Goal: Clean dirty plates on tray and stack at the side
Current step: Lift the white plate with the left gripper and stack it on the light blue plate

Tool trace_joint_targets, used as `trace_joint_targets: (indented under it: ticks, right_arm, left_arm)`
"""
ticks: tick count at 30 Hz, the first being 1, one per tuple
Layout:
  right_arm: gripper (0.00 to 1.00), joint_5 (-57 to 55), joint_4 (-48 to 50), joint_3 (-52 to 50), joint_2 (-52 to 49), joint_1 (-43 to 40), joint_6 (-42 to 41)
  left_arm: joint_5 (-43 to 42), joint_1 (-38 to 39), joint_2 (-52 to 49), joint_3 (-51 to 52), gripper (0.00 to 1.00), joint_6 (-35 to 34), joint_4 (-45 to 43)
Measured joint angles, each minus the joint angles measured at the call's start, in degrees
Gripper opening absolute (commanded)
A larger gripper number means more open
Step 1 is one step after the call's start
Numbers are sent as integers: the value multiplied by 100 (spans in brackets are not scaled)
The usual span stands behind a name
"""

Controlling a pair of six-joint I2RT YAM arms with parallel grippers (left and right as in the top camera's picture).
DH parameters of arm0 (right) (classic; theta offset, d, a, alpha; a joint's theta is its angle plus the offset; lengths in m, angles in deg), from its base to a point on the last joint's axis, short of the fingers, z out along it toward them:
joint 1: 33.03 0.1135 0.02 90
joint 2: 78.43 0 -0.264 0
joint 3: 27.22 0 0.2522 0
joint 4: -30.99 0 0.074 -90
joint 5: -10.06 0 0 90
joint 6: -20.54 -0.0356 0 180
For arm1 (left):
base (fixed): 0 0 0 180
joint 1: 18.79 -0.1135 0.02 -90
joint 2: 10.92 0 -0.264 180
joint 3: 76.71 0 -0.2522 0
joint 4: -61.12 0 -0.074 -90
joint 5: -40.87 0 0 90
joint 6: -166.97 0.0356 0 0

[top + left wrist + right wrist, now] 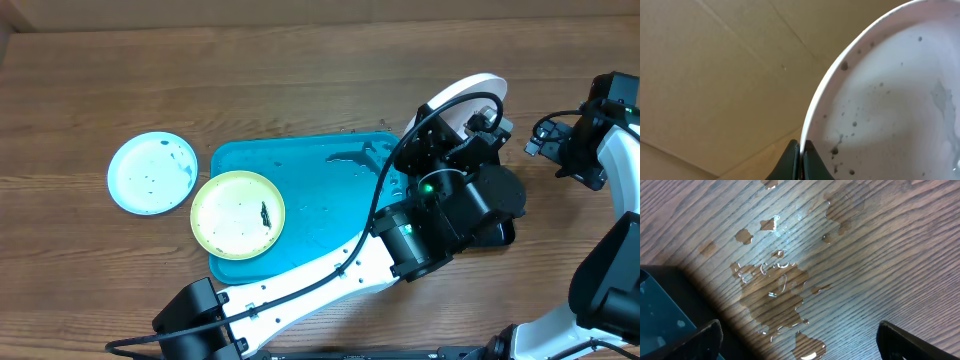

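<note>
Three plates are in play, and the white plate [468,96] is the one in hand: the left end effector [801,159] is pinched shut on its thin rim and holds it tilted on edge past the right end of the blue tray [330,205]. Since the grip is only a narrow bite on a wet rim, the step probably goes best with slow wrist turns and the plate's weight hanging below the pinch, so it cannot swing or slip. The right end effector [805,342] stands wide and holds nothing, over a puddle [775,290] on the bench [200,80]. The white plate's face is wet, with dark specks scattered near the rim. The light blue plate [150,172] lies on the bench left of the tray, and the yellow-green plate [237,213], smeared, rests over the tray's left edge.
</note>
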Motion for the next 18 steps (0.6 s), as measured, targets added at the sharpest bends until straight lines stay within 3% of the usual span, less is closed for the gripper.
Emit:
trace_joint_targets:
  ticks: [11, 15, 18]
  right_arm:
    - [100, 2, 0, 0, 0, 0, 2]
    - [100, 2, 4, 0, 0, 0, 2]
    - [100, 0, 0, 0, 0, -2, 2]
  left_arm:
    - [-579, -101, 0, -7, 4, -824, 616]
    - [-1307, -195, -2, -37, 4, -1738, 1606]
    - [-2361, -511, -15, -44, 4, -2645, 2280]
